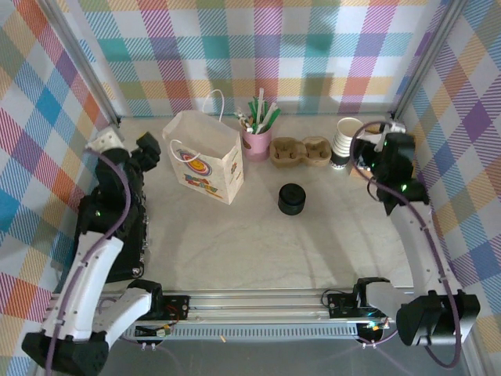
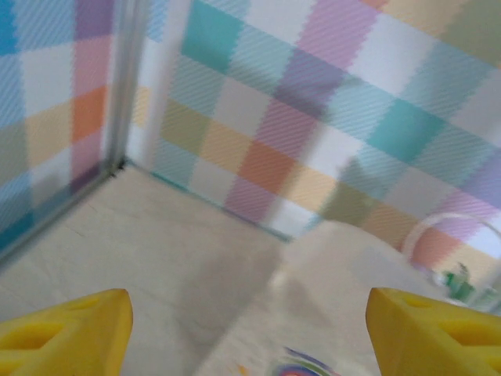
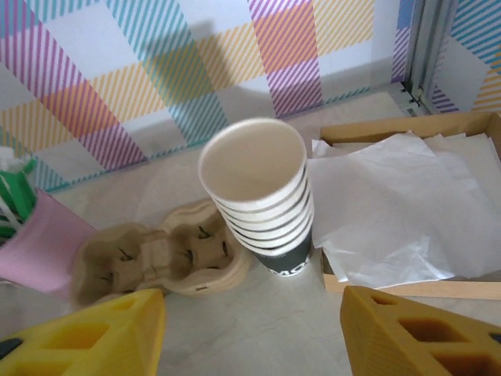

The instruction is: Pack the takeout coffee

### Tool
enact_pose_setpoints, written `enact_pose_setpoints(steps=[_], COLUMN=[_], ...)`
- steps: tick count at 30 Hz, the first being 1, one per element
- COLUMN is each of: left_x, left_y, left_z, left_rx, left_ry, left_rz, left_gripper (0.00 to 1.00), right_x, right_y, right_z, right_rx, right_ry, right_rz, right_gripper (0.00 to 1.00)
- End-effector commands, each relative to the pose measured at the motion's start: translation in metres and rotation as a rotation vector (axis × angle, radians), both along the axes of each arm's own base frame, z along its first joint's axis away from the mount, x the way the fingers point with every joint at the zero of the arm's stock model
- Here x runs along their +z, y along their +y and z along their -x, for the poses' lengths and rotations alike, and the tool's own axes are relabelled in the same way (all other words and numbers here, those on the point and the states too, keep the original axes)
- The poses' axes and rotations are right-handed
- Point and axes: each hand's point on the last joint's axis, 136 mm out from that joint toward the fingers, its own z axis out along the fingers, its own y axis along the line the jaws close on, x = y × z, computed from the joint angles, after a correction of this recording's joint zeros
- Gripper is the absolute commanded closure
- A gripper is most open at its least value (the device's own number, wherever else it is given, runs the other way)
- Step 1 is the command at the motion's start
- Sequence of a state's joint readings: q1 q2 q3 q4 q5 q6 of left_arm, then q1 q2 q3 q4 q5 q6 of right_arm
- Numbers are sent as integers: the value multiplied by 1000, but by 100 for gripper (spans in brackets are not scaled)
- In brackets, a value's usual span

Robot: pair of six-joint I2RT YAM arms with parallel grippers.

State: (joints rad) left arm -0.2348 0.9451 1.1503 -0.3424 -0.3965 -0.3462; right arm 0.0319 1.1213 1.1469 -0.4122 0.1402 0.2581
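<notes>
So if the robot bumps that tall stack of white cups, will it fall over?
Probably. The stack of cups is tall on a narrow base, so a push near the rim would likely tip it. The cups look like empty paper, so probably light and easy to squash. Lifted by the top cup alone, the nested ones might slide apart.

On the table (image 1: 258, 243), a paper bag (image 1: 205, 157) stands left of a pink straw cup (image 1: 257, 142), a cardboard carrier (image 1: 300, 151) and stacked lidless cups (image 1: 346, 139). A black lid stack (image 1: 292, 199) sits nearer.

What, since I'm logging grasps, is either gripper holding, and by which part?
Nothing: the left gripper and the right gripper both stand open and empty.
</notes>
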Motion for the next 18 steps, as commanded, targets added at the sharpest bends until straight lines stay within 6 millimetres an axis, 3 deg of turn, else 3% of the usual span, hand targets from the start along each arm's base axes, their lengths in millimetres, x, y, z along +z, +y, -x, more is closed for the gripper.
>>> enact_pose_setpoints(steps=[1,5,8,14,18], left_x=[-1,40,47,38,21], left_y=[-25,-68,-118,-220,-270], left_z=[11,8,6,1,6], left_rx=[-88,-236,-381,-598,-703], left_ry=[191,233,294,339,365], left_rz=[-59,-118,-185,-306,-361], left_gripper=[23,25,26,28,28], right_x=[-21,5,19,35,34], right_y=[5,14,18,27,25], right_z=[30,36,39,33,17], right_rx=[11,77,96,92,82], right_ry=[285,362,408,470,506], right_rz=[-23,-15,-31,-117,-106], right_gripper=[40,36,34,38,37])
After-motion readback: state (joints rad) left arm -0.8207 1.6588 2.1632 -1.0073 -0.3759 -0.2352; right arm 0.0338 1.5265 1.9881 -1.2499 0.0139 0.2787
